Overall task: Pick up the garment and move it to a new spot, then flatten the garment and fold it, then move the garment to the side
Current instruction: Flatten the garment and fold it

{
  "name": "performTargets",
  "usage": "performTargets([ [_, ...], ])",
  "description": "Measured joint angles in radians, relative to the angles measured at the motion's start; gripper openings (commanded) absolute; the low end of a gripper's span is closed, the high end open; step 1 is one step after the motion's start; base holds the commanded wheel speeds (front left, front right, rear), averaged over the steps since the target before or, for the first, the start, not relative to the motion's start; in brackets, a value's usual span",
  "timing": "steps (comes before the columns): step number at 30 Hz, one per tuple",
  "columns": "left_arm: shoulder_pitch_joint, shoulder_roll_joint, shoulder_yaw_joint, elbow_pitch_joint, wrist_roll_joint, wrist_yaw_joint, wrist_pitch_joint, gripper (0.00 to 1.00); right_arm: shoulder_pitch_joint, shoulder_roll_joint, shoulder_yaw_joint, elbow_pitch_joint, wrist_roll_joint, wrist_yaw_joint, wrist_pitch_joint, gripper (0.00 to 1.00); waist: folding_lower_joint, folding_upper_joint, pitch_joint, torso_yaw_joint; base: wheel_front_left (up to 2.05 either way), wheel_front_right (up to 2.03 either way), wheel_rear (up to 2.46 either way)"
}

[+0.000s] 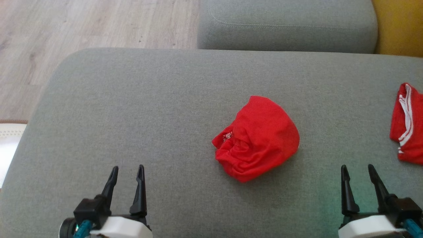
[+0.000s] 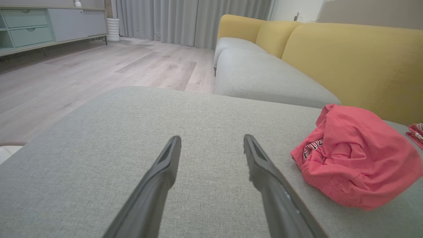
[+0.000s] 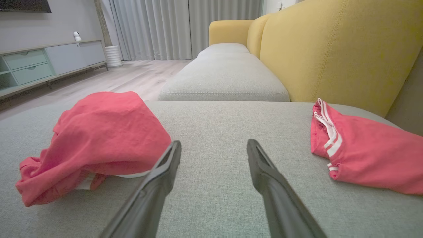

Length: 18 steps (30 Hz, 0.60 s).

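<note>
A red garment (image 1: 257, 137) lies crumpled in a rounded heap near the middle of the grey sofa cushion (image 1: 148, 109). The left wrist view has the garment (image 2: 357, 155) off to the right; the right wrist view has the garment (image 3: 99, 138) to the left. My left gripper (image 1: 128, 172) stands open at the lower left, well apart from the heap, nothing between its fingers. At the lower right my right gripper (image 1: 358, 170) is open and empty too, a short way from the heap. The left gripper (image 2: 212, 141) and the right gripper (image 3: 214, 145) hover over bare cushion.
A second red garment with white stripes (image 1: 406, 125) lies at the cushion's right edge, also the striped garment (image 3: 363, 155) in the right wrist view. Another grey seat cushion (image 1: 287, 26) sits beyond, with a yellow backrest (image 3: 330, 49). Wooden floor (image 1: 82, 33) lies past the cushion's left edge.
</note>
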Motion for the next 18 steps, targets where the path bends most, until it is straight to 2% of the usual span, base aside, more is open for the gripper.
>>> performTargets([
  [12, -0.005, -0.005, 0.015, 0.003, 0.028, -0.026, 0.000, 1.00, -0.002, 0.000, 0.016, 0.007, 0.002, 0.000, 0.000, 1.00, 0.0000, 0.0000, 0.018, -0.028, 0.00, 0.00, 0.00],
  [15, -0.024, -0.004, -0.042, -0.002, 0.038, -0.042, 0.000, 1.00, -0.004, 0.000, 0.015, 0.006, 0.002, 0.000, 0.000, 1.00, 0.0000, 0.0000, 0.029, -0.035, 0.00, 0.00, 0.00],
  [18, -0.088, -0.005, -0.170, 0.000, 0.047, -0.063, 0.000, 1.00, -0.010, 0.000, 0.019, 0.005, 0.002, 0.000, 0.000, 1.00, 0.0000, 0.0000, 0.043, -0.044, 0.00, 0.00, 0.00],
])
